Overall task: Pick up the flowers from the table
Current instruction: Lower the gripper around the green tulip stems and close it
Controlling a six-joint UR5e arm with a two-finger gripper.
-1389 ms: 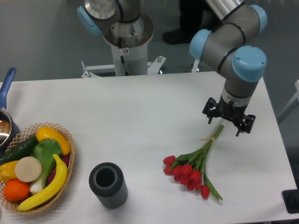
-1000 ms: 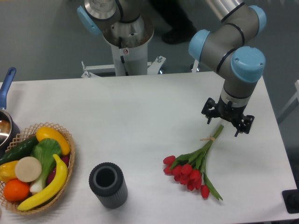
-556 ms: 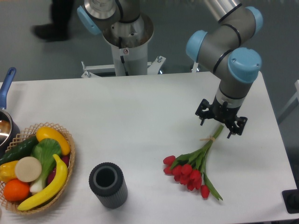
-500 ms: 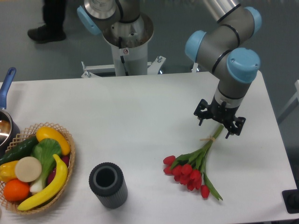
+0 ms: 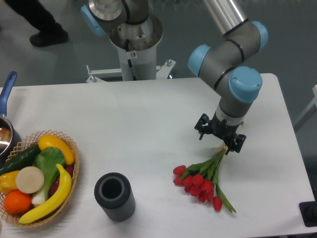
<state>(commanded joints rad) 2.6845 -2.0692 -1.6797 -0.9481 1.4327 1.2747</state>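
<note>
The flowers [image 5: 203, 181], a small bunch of red tulip buds on green stems tied with pale string, lie flat on the white table [image 5: 148, 129] at the right front. Their stem ends point up and right, under my gripper. My gripper [image 5: 218, 141] hangs open just above the stem ends near the string tie, fingers spread to either side. Nothing is held between the fingers.
A dark ribbed cylinder vase [image 5: 115, 196] stands at the front, left of the flowers. A wicker basket [image 5: 37, 176] of fruit and vegetables sits at the left edge, with a blue-handled pot [image 5: 6, 114] behind it. The arm's base [image 5: 133, 39] stands beyond the far edge.
My gripper has moved left and slightly toward the front, from beside the stem tips to over the tied part of the stems. The flowers have not moved.
</note>
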